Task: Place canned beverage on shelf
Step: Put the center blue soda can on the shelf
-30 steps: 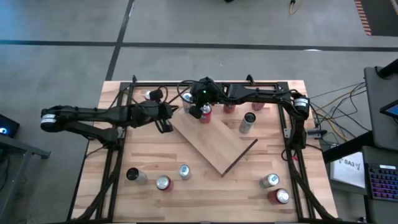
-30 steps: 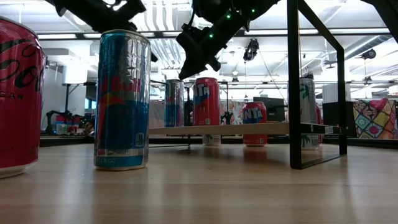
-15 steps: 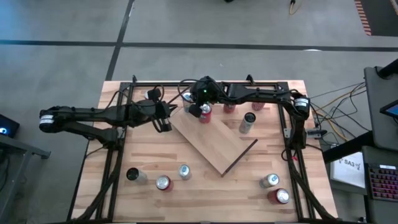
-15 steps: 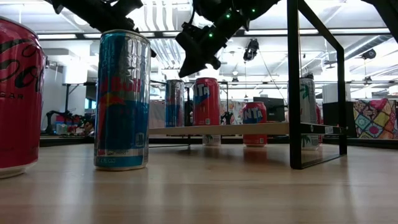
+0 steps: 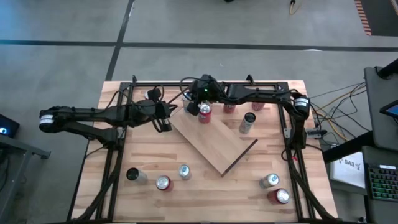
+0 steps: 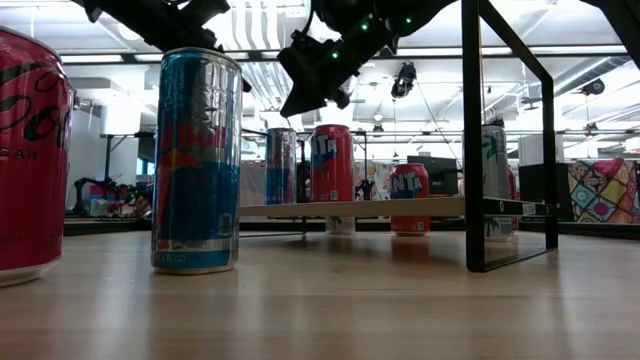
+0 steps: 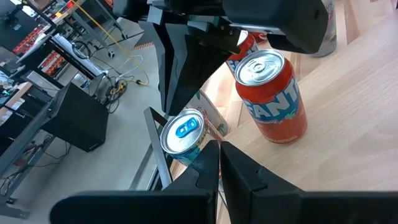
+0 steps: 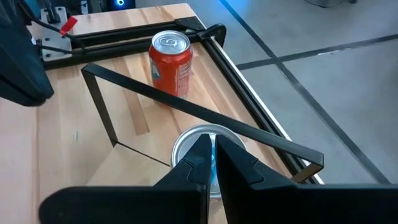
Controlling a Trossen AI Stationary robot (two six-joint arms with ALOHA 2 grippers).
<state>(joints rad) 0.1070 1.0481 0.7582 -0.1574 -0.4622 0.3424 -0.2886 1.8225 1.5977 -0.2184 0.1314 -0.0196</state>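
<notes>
Bright, even light falls from ceiling strip lamps (image 6: pixel 262 40) far overhead. Shadows on the pale plank table (image 5: pixel 199 186) are soft. The near red can (image 6: pixel 30 160) looms blurred at the left.

Eleven cans (image 5: pixel 204 114), one shelf (image 5: pixel 214 144), two pincers (image 5: pixel 166 118)

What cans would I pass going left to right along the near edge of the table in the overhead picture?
Dark-topped can → red can with silver top → blue-and-silver can → green-and-silver can → larger red can.
</notes>
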